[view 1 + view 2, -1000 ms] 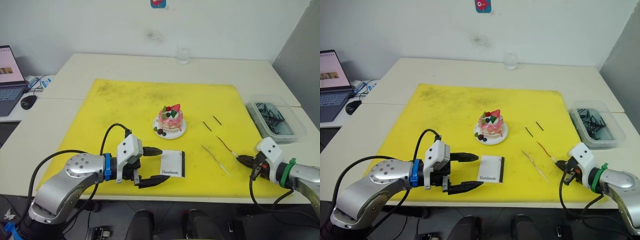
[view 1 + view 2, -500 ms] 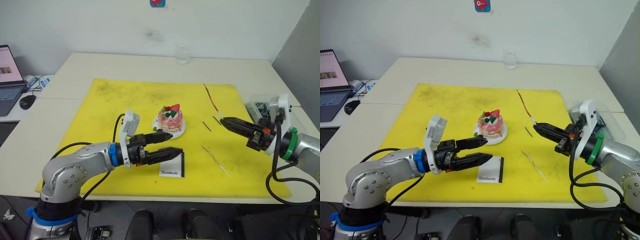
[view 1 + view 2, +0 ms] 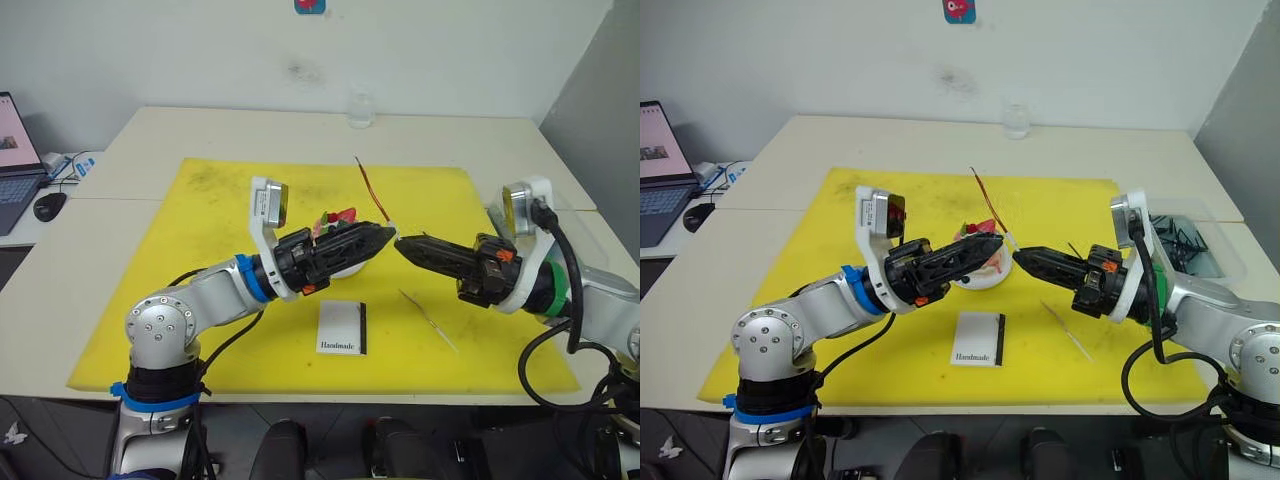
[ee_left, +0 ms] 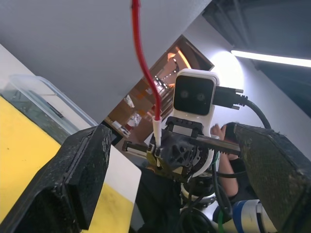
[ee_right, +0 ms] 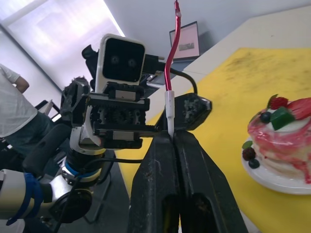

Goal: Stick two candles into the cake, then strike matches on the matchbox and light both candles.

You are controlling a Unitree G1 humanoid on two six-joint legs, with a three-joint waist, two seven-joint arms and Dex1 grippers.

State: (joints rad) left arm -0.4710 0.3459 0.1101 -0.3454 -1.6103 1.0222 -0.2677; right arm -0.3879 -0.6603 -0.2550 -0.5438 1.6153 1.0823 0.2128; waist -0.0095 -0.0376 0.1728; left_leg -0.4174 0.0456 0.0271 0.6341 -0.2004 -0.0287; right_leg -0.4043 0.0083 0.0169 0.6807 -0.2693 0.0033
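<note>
Above the cake [image 3: 337, 243] we've got our right gripper [image 3: 402, 244] with its fingers clamped on the pale end of a candle [image 3: 372, 190] that sticks up past them, while our left gripper [image 3: 385, 236], fingers spread wide, sits tip-to-tip beside it.

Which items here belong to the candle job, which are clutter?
Job: candle held by right gripper; left gripper; second candle on mat; cake; matchbox; match.
Clutter: laptop; mouse; glass; plastic bin.
</note>
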